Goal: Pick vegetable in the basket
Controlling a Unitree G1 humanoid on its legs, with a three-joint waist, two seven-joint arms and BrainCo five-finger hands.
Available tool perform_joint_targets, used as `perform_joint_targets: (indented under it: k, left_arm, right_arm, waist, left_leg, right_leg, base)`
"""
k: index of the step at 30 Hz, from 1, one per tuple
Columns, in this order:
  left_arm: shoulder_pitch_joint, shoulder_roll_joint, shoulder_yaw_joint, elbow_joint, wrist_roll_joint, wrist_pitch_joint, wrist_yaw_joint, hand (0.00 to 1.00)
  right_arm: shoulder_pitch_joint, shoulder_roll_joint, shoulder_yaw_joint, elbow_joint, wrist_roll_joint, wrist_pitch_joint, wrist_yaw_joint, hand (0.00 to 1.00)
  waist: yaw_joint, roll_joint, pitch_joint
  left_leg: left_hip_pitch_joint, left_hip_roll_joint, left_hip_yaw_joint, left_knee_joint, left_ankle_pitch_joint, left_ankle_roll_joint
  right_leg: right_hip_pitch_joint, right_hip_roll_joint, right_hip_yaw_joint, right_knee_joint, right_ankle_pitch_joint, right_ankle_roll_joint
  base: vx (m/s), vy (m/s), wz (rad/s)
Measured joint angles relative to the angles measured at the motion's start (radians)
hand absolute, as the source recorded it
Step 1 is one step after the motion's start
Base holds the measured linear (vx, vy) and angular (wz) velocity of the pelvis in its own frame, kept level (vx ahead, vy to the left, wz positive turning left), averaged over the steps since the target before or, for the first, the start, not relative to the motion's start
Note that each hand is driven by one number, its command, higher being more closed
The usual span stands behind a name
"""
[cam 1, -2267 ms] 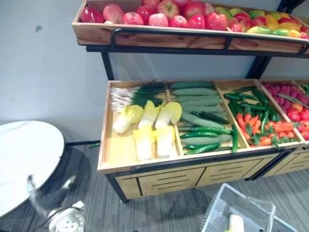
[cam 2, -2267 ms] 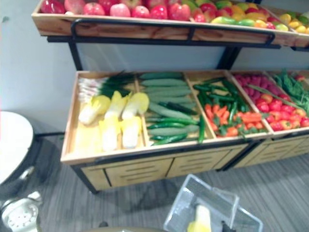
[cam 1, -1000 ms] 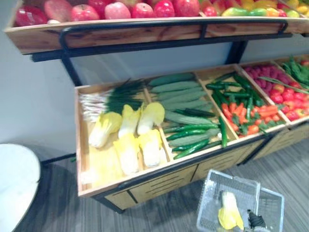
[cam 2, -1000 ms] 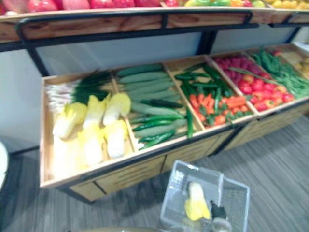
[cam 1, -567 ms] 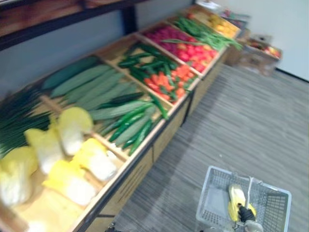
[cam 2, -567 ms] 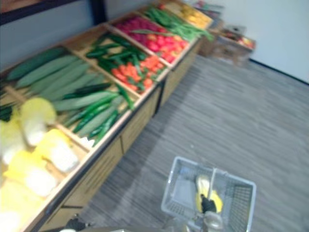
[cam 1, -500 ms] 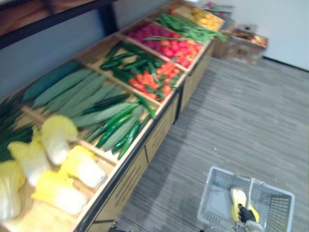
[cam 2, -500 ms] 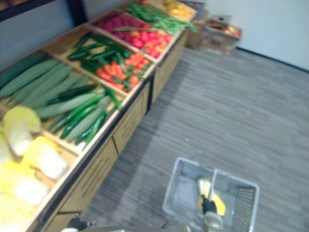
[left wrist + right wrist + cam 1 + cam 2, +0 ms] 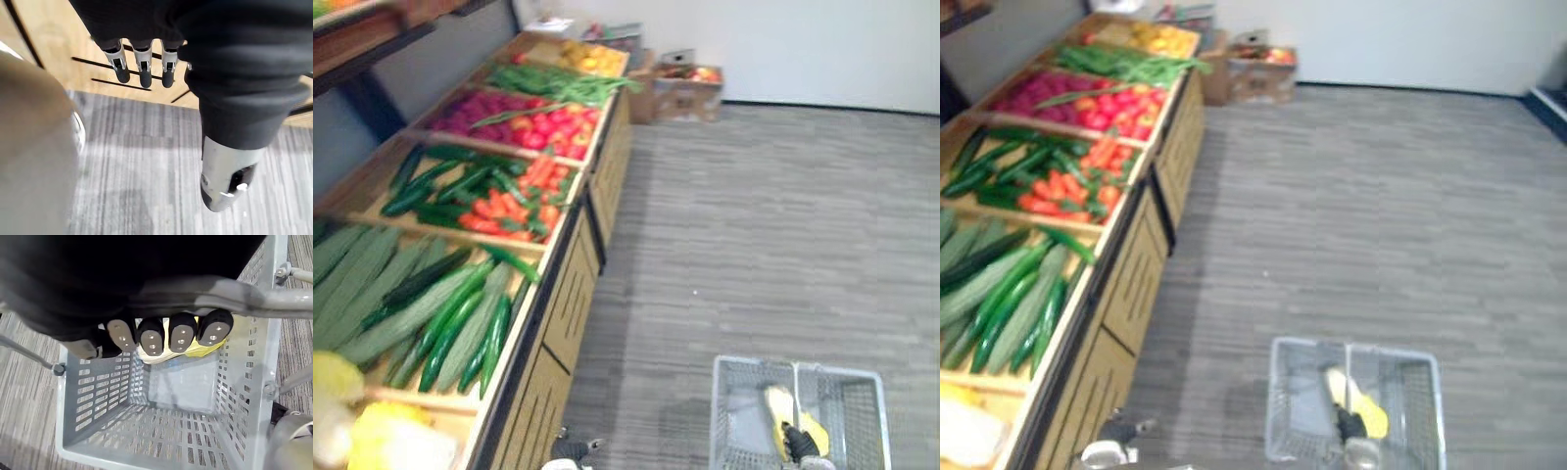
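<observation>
A grey plastic basket [image 9: 842, 387] hangs low in front of me over the grey floor. My right hand [image 9: 181, 335] is shut on the basket's metal handle [image 9: 230, 296], and it shows as a dark shape on that handle [image 9: 1349, 428]. Inside the basket lies a yellow and white cabbage [image 9: 779, 405], partly hidden under my fingers [image 9: 208, 347]. My left hand [image 9: 143, 73] hangs beside the wooden drawer front of the vegetable stand, fingers straight and holding nothing.
The wooden vegetable stand [image 9: 563, 284] runs along the left, with bins of cucumbers [image 9: 401, 304], green peppers and carrots [image 9: 484, 191], red vegetables [image 9: 509, 116] and green beans [image 9: 553, 83]. A cardboard box of produce [image 9: 690, 86] stands by the far wall. Grey floor stretches to the right.
The camera has swung right along the stand, so the cabbage bin has slid partly out at the left. The basket with the cabbage stays in my right hand.
</observation>
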Motion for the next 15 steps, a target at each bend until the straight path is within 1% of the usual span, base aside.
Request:
perform_joint_targets:
  k: [1, 2, 3, 4, 5, 6, 7, 9, 10, 12, 15]
  left_arm:
    - [-0.002, -0.015, -0.002, -0.003, -0.007, -0.004, 0.002, 0.00]
    - [-0.002, -0.018, -0.004, -0.004, -0.007, -0.005, 0.002, 0.00]
    - [0.003, -0.020, -0.013, -0.001, -0.006, -0.011, 0.001, 0.00]
    - [0.001, -0.015, -0.029, -0.004, -0.005, -0.016, -0.002, 0.00]
    - [0.000, -0.011, -0.032, -0.010, -0.005, -0.024, -0.005, 0.00]
    - [-0.006, 0.007, -0.027, -0.020, -0.006, -0.031, -0.005, 0.00]
    - [-0.006, 0.019, -0.021, -0.022, -0.003, -0.038, -0.005, 0.00]
    - [-0.005, 0.027, -0.020, -0.020, 0.000, -0.037, -0.005, 0.00]
    - [-0.004, 0.033, -0.016, -0.020, 0.012, -0.037, -0.002, 0.00]
    - [0.000, 0.032, -0.011, -0.018, 0.016, -0.037, 0.000, 0.00]
    - [0.002, 0.036, -0.010, -0.005, 0.016, -0.036, 0.003, 0.00]
  right_arm:
    - [-0.008, -0.016, 0.006, 0.005, 0.000, 0.000, 0.001, 1.00]
    - [-0.008, -0.022, 0.010, 0.006, 0.001, 0.000, 0.001, 1.00]
    - [-0.015, -0.033, 0.014, 0.003, 0.000, 0.001, -0.002, 1.00]
    - [-0.008, -0.032, 0.034, -0.002, -0.002, -0.003, 0.002, 1.00]
    - [-0.004, -0.028, 0.034, -0.004, -0.003, -0.005, 0.003, 1.00]
    - [-0.003, -0.019, 0.034, -0.004, -0.003, -0.007, 0.003, 1.00]
    - [-0.004, -0.010, 0.037, -0.003, -0.003, -0.006, 0.003, 1.00]
    - [-0.008, 0.003, 0.038, -0.003, -0.003, -0.005, 0.002, 1.00]
    - [-0.002, 0.013, 0.043, -0.004, -0.003, -0.009, 0.001, 1.00]
    - [0.004, 0.013, 0.044, -0.004, -0.003, -0.014, 0.000, 1.00]
    - [0.004, 0.010, 0.045, -0.005, -0.003, -0.016, 0.000, 1.00]
  waist:
    - [0.017, 0.038, 0.015]
    - [0.021, 0.049, 0.017]
    - [0.024, 0.078, 0.017]
    - [0.021, 0.077, 0.016]
    - [0.023, 0.063, 0.024]
    - [0.024, 0.037, 0.040]
    - [0.026, 0.025, 0.042]
    - [0.030, 0.014, 0.041]
    - [0.041, 0.012, 0.040]
    - [0.048, 0.013, 0.038]
    - [0.048, 0.015, 0.035]
  left_leg:
    - [0.001, -0.105, -0.179, -0.155, 0.002, 0.002]
    - [0.001, -0.122, -0.216, -0.192, 0.016, 0.005]
    - [0.013, -0.143, -0.278, -0.253, 0.021, -0.003]
    - [0.011, -0.168, -0.297, -0.258, 0.023, -0.002]
    - [0.006, -0.180, -0.305, -0.251, 0.023, -0.001]
    - [-0.006, -0.205, -0.341, -0.233, 0.023, -0.001]
    - [-0.015, -0.213, -0.351, -0.234, 0.023, 0.000]
    - [-0.016, -0.212, -0.345, -0.242, 0.023, 0.000]
    - [-0.013, -0.213, -0.341, -0.247, 0.023, 0.000]
    - [0.005, -0.211, -0.338, -0.279, 0.026, 0.005]
    - [0.024, -0.203, -0.325, -0.317, 0.030, 0.011]
  right_leg:
    - [-0.025, 0.000, 0.079, 0.003, 0.017, 0.018]
    - [-0.030, 0.003, 0.095, 0.003, 0.020, 0.023]
    - [-0.050, 0.028, 0.135, -0.003, 0.032, 0.042]
    - [-0.056, 0.013, 0.149, -0.025, 0.042, 0.054]
    - [-0.058, 0.004, 0.155, -0.035, 0.048, 0.064]
    - [-0.060, -0.012, 0.161, -0.044, 0.058, 0.078]
    - [-0.061, -0.017, 0.169, -0.059, 0.067, 0.079]
    - [-0.061, -0.018, 0.174, -0.075, 0.080, 0.076]
    - [-0.061, -0.014, 0.179, -0.078, 0.084, 0.075]
    - [-0.060, -0.006, 0.186, -0.083, 0.085, 0.076]
    - [-0.060, 0.009, 0.200, -0.097, 0.094, 0.073]
  base:
    - [-0.06, 0.262, -1.42]
    - [-0.04, 0.284, -1.47]
    - [0.05, 0.187, -0.76]
    - [0.06, 0.213, -0.62]
    - [0.06, 0.179, -0.08]
    - [0.00, 0.119, 0.00]
    - [-0.02, 0.104, 0.02]
    - [-0.01, 0.022, -0.06]
    - [0.00, -0.002, -0.10]
    - [0.01, -0.037, -0.12]
    - [0.02, -0.044, -0.16]
